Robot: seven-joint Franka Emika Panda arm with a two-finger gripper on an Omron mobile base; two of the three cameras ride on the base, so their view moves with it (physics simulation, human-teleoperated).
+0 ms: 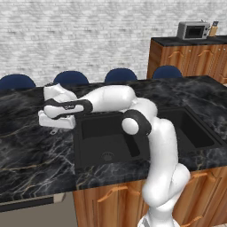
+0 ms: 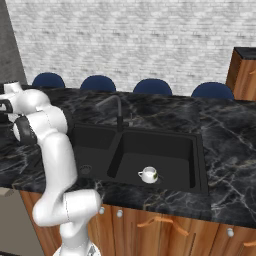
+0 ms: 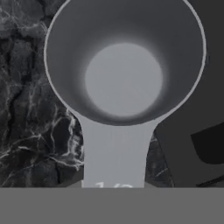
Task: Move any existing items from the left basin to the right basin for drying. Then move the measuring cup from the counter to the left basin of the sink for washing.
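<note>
The claw [image 1: 56,128] hangs low over the black marble surface [image 1: 31,150], just left of the sink [image 1: 84,153], with the arm reaching across the left basin [image 1: 106,137] to get there. In the hand view the measuring cup [image 3: 124,65] sits directly under the claw, its open mouth facing up and its flat handle running straight back toward the camera's lower edge. Whether the claw is spread or pinching the handle cannot be told; the fingertips are hidden. The cup rests over the surface, with the sink's dark rim just to one side of it. In the right basin [image 2: 170,150] the small white teacup [image 2: 148,174] lies near the front wall.
</note>
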